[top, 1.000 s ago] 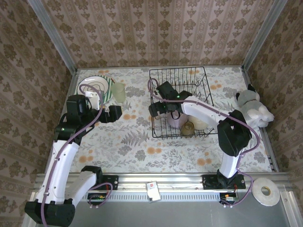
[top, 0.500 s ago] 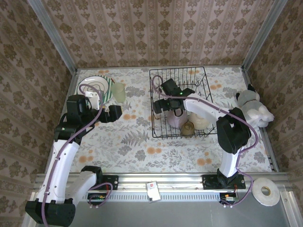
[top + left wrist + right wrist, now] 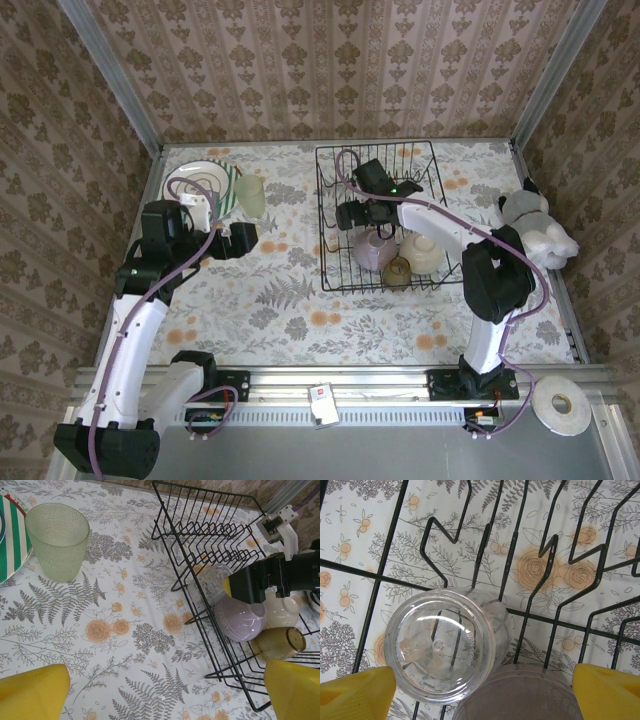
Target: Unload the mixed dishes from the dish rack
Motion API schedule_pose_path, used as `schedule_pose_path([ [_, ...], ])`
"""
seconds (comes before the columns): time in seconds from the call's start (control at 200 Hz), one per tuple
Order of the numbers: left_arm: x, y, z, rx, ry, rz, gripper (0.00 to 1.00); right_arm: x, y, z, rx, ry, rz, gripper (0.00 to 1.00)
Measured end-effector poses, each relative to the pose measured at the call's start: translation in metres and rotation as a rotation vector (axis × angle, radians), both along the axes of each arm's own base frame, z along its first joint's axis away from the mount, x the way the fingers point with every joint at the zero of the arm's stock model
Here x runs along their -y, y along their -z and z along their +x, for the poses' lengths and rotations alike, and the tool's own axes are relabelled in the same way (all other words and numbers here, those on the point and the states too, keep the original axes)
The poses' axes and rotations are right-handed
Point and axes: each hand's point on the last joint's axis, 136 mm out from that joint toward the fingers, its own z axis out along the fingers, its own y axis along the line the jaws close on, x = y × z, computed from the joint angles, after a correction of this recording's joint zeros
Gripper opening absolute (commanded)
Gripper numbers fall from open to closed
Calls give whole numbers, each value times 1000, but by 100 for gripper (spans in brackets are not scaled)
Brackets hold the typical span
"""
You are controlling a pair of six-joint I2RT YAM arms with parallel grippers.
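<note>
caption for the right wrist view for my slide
Right gripper, jaws open, above an upside-down clear glass tumbler in the wire dish rack.

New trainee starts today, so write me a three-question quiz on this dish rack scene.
1. True or false: the lilac bowl lies inside the dish rack.
2. The right tool hangs over: A) a clear tumbler, B) a soft toy, C) a tape roll.
3. Fill in: outside the rack, the pale tumbler stands beside a plate striped white and ___.
Key: 1 true; 2 A; 3 green.
</note>
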Motion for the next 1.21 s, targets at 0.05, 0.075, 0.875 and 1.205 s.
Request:
schedule_pose_path([
  [0.05, 1, -1, 0, 1, 4, -5, 100, 1, -1, 0, 3, 7, -4, 92],
  [0.075, 1, -1, 0, 1, 6, -8, 100, 2, -1, 0, 4, 9, -6, 92],
  [0.875, 48, -25, -23, 18, 279, -263, 100, -26, -19, 0, 2, -46, 66, 99],
  [1.205, 56, -29, -26, 12, 334, -329, 100, -25, 7, 1, -57, -36, 24, 91],
])
